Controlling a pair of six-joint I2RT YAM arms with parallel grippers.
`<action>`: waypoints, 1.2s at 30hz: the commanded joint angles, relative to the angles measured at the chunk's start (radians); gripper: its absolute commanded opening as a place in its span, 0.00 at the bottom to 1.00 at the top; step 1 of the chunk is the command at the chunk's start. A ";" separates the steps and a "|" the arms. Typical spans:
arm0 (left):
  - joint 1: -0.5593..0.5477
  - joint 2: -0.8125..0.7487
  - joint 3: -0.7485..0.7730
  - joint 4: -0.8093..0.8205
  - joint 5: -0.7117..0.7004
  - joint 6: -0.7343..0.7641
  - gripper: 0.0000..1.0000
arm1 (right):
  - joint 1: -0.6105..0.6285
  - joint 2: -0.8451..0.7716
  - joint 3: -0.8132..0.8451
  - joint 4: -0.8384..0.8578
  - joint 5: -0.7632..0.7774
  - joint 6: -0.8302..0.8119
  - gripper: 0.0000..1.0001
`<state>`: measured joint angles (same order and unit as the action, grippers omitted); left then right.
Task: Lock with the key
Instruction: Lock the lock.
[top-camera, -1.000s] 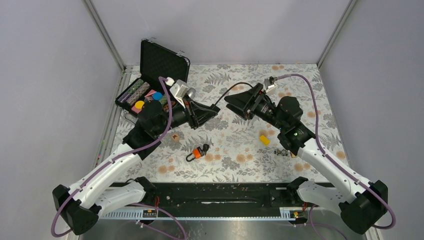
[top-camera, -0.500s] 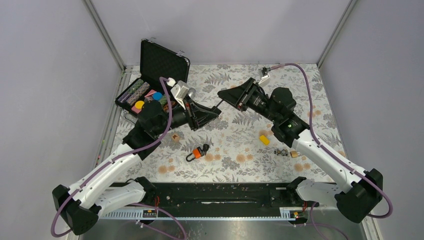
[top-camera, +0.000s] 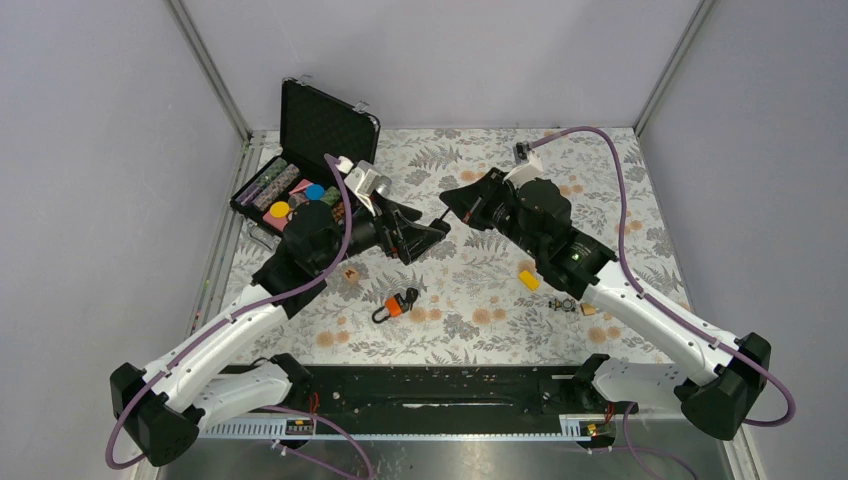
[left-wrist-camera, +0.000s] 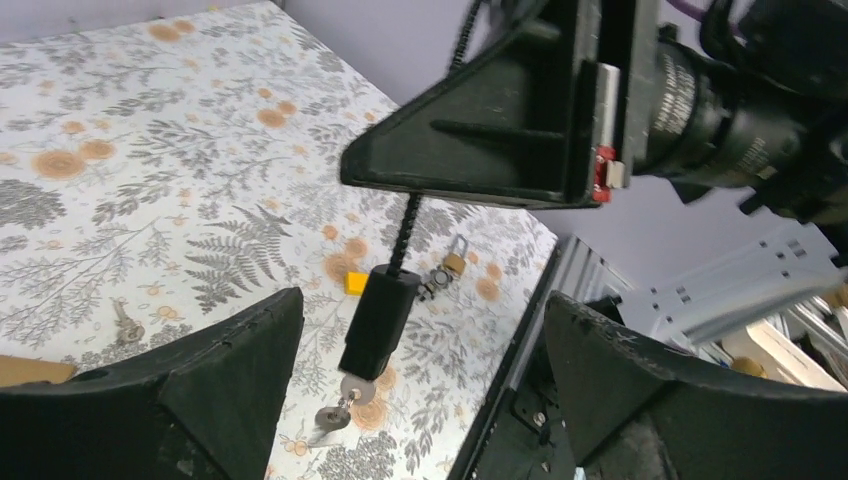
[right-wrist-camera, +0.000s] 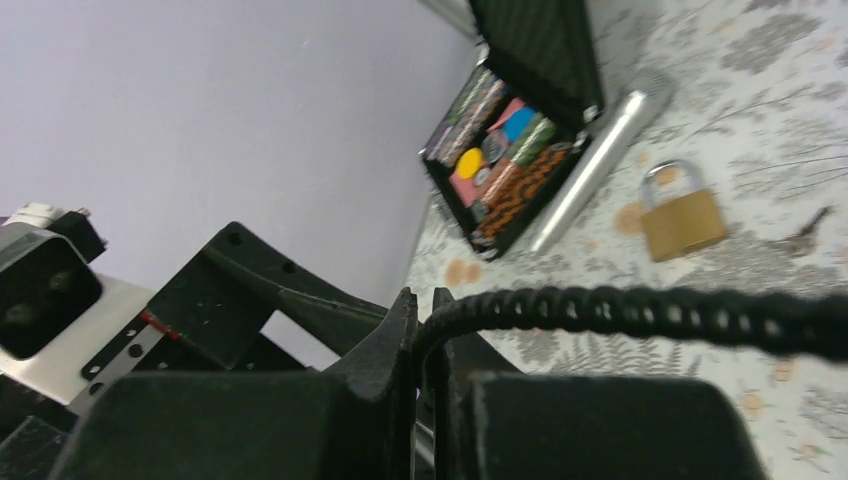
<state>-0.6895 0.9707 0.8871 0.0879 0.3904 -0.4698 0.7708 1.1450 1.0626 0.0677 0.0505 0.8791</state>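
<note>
The cable lock hung in mid-air over the middle of the bench (top-camera: 470, 322). The right pincer (right-wrist-camera: 422, 318) was clamped together on its black ribbed cable (right-wrist-camera: 620, 305), and below that grip the black barrel (left-wrist-camera: 380, 318) dangled with a key (left-wrist-camera: 338, 412) hanging off its lower end. The left pincer (left-wrist-camera: 422, 298) stood wide apart, a finger on either side of the barrel and touching nothing. The cable looked springy rather than limp, so the barrel would likely swing and twist if nudged. The barrel itself seemed rigid, light and smooth, the best place to pinch across its sides. The small, loose key would want a grip on its flat head. The bench wore a flowered cloth that should give some friction. It carried an open case (top-camera: 300, 185) of coloured pieces at the far left, with a brass padlock (right-wrist-camera: 683, 222) and a metal tube (right-wrist-camera: 598, 168) beside it. Plain grey walls (top-camera: 100, 150) closed in three sides, leaving fair room in the centre.
</note>
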 joint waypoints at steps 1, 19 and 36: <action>0.001 0.003 -0.005 0.047 -0.155 -0.045 0.90 | 0.042 -0.032 0.080 -0.059 0.243 -0.119 0.00; -0.070 0.186 0.041 0.053 -0.305 -0.213 0.99 | 0.131 0.028 0.116 -0.086 0.546 -0.193 0.00; -0.108 0.200 0.011 0.180 -0.377 -0.307 0.94 | 0.141 0.010 0.082 -0.078 0.567 -0.232 0.01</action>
<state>-0.7940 1.1618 0.8898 0.2207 0.0490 -0.7338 0.9005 1.1759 1.1290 -0.0490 0.5678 0.6628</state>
